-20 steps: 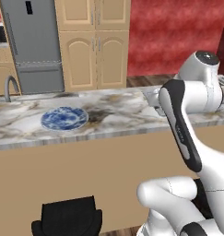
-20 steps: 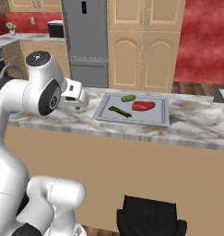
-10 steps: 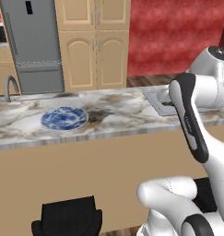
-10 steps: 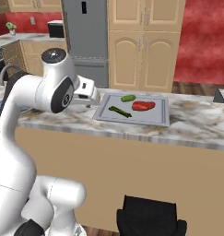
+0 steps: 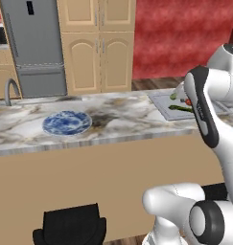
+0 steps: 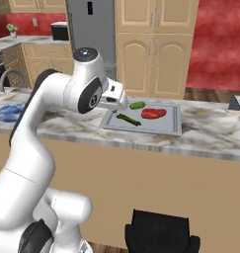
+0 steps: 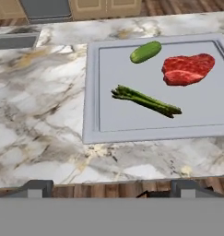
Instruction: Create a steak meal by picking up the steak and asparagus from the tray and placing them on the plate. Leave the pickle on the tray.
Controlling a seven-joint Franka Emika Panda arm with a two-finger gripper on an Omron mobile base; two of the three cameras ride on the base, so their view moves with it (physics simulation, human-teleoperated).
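The grey tray (image 7: 91, 92) lies on the marble counter. It holds the red steak (image 7: 187, 69) at the right, the long dark-green asparagus (image 7: 145, 101) in the middle and the stubby pickle (image 7: 145, 51) at the far side. My gripper (image 7: 111, 191) hovers open above the counter's front edge, short of the tray, with nothing between its fingertips (image 7: 37, 188). From the right base, the hand (image 6: 115, 99) hangs by the tray's (image 6: 166, 122) left end, near the asparagus (image 6: 128, 119), steak (image 6: 153, 113) and pickle (image 6: 137, 105). The blue and white plate (image 5: 66, 122) sits far left on the counter.
A sink faucet (image 5: 10, 88) stands at the counter's left end. A black chair (image 6: 161, 234) sits in front of the counter, below its edge. Bare marble stretches between plate and tray (image 5: 158, 103). A fridge (image 5: 34, 48) and wooden cabinets line the back wall.
The arm has swung toward the tray, and the hand now sits at its left end. The jaws have stayed open. The food has not moved.
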